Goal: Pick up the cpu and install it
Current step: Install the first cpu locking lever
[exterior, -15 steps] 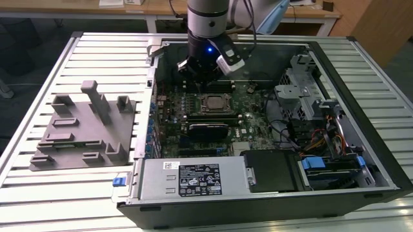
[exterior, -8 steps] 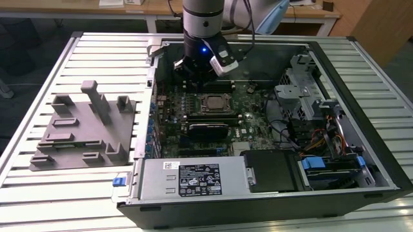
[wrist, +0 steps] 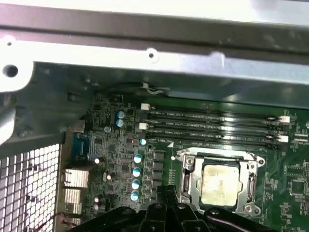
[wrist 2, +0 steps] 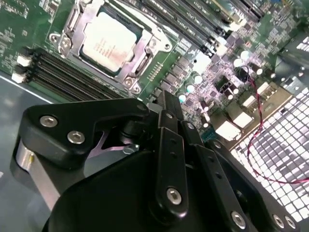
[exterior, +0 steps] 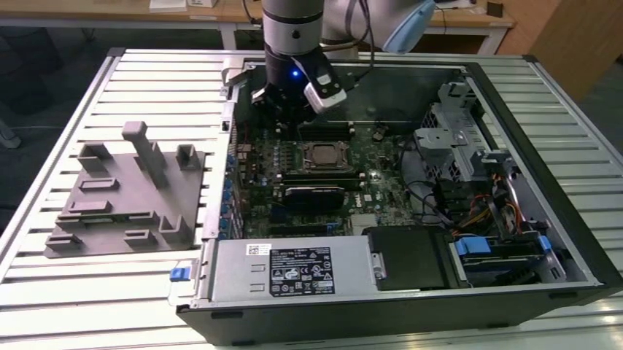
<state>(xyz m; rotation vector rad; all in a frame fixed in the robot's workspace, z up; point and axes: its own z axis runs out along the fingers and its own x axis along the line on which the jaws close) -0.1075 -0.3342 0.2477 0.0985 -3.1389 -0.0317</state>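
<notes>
- Small flat square cpu [exterior: 322, 155] [wrist 2: 107, 42] [wrist: 220, 182] with a silver-grey metal top: lay flat, metal face up, seated in the metal-framed socket [wrist: 187, 180] on the green motherboard [exterior: 380, 182]. Being square, it had no long axis, and its edges ran parallel to the black memory slots [wrist: 212, 128].
- Black gripper [exterior: 287, 109] [wrist 2: 169, 99] [wrist: 166, 193]: hung over the board just beside the socket, apart from the cpu, with fingers [wrist 2: 169, 116] clenched together and grasping nothing.
- Hidden: in the first wrist view the gripper cut off the socket's near edge.
- Surface and room: open black computer case [exterior: 389, 306] on a pale ribbed metal tabletop [exterior: 58, 292]. A grey plastic fixture block [exterior: 127, 197] sat at the exterior view's left, with wooden desks [exterior: 117, 11] behind.
</notes>
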